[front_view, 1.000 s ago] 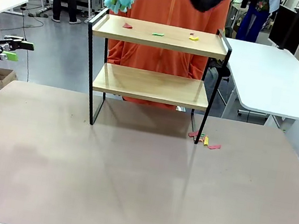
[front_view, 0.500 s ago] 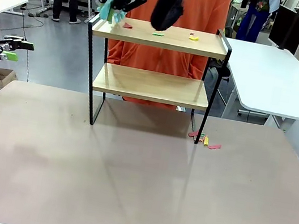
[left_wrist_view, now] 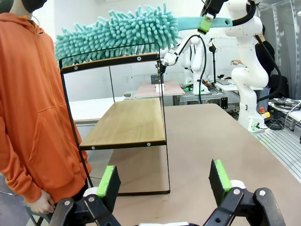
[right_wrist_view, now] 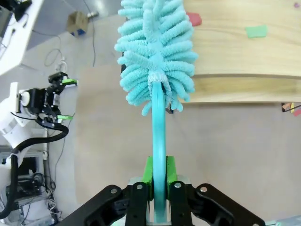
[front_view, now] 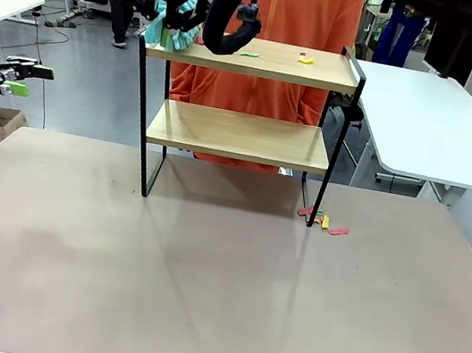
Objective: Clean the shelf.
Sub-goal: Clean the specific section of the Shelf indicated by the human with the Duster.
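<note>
1. The wide, dull pink counter [front_view: 215,300] is bare in the near half. A few small red, yellow and pink paper scraps [front_view: 323,220] lie on it just beside the shelf's right near foot.
2. The left jaws hang off the counter's left edge, well apart from the shelf. Their green pads [left_wrist_view: 109,181] stand spread wide with nothing between them.
3. The small two-tier shelf [front_view: 238,134], light wooden boards in a thin black metal frame, stands upright past the middle of the counter. Its lower board looks bare.
4. On the top board [front_view: 326,69] lie a green scrap [front_view: 250,54] near the middle and a yellow scrap [front_view: 305,59] and a small red one further right. A red scrap [right_wrist_view: 194,20] sits just right of the duster head.
5. The right jaws are closed tight on the flat teal handle of a fluffy teal microfibre duster [right_wrist_view: 155,52], the arm reaching across from the right. The duster head rests at the top board's left end, overhanging its near edge.
6. Judged from this, the sweep of the top board is at its start. The next move calls for dragging the head rightward along the board, kept low enough to push all four scraps off the right end without catching the frame.
7. A person in an orange hoodie [front_view: 309,12] stands close behind the shelf.
</note>
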You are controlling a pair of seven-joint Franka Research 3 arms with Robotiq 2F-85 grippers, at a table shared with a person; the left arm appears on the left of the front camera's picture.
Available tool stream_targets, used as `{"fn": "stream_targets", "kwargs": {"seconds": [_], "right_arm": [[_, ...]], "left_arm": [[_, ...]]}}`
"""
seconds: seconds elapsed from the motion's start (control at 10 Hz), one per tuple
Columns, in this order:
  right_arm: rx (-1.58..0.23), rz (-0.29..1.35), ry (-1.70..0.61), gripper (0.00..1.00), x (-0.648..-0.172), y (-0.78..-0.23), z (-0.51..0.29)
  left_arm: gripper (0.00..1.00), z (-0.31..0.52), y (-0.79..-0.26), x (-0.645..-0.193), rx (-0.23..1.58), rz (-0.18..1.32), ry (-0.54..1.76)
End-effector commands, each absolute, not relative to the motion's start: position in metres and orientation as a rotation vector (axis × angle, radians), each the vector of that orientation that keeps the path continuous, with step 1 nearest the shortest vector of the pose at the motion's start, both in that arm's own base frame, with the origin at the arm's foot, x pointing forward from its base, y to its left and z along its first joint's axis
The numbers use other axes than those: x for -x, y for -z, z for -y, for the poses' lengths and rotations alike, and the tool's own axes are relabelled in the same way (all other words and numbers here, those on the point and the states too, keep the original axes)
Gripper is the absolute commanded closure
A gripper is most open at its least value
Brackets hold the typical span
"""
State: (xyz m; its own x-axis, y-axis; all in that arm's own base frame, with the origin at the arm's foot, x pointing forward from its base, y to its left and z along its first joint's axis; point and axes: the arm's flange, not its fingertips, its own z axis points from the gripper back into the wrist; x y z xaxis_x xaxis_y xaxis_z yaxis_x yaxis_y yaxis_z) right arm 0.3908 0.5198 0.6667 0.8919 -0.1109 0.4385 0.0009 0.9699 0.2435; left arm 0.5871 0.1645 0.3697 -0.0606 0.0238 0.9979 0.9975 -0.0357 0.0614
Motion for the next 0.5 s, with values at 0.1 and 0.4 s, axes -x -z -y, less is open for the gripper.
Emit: {"fn": "stream_targets", "kwargs": {"seconds": [0.1, 0.4], "right_arm": [[-0.243, 0.413, 0.047, 0.87, -0.3877, -0.6628, -0.5230], [-0.235, 0.443, 0.054, 0.87, -0.3915, -0.6577, -0.5238]], "left_arm": [[0.00, -0.1641, -0.3733, -0.5860, 1.219, 1.259, 1.280], [0.00, -0.1641, -0.3733, -0.5860, 1.219, 1.259, 1.280]]}}
